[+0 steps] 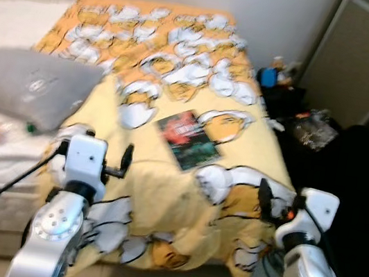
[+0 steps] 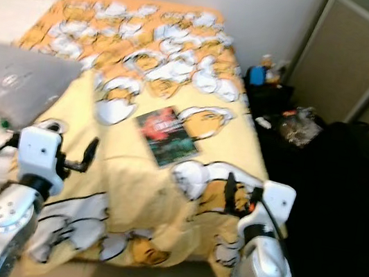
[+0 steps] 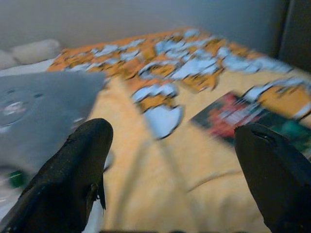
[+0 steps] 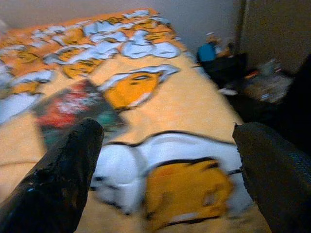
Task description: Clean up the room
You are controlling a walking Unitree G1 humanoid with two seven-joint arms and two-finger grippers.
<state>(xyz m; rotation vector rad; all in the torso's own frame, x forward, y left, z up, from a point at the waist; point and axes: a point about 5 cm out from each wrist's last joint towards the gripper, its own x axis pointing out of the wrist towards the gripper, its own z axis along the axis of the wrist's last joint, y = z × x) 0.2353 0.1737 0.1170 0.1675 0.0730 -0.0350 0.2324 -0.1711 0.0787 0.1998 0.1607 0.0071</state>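
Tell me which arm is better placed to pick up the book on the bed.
Probably the right. The book lies mid-bed, between both open grippers, but the right gripper faces it more directly than the left gripper.

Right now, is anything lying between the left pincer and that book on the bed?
Nothing visible does. The open left pincer hovers over the yellow blanket, and bare blanket runs from it to the book. The grey pillow lies off to the left.

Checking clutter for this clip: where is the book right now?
The book lies flat on the yellow patterned blanket mid-bed, ahead of and between both raised grippers, right of the grey pillow.
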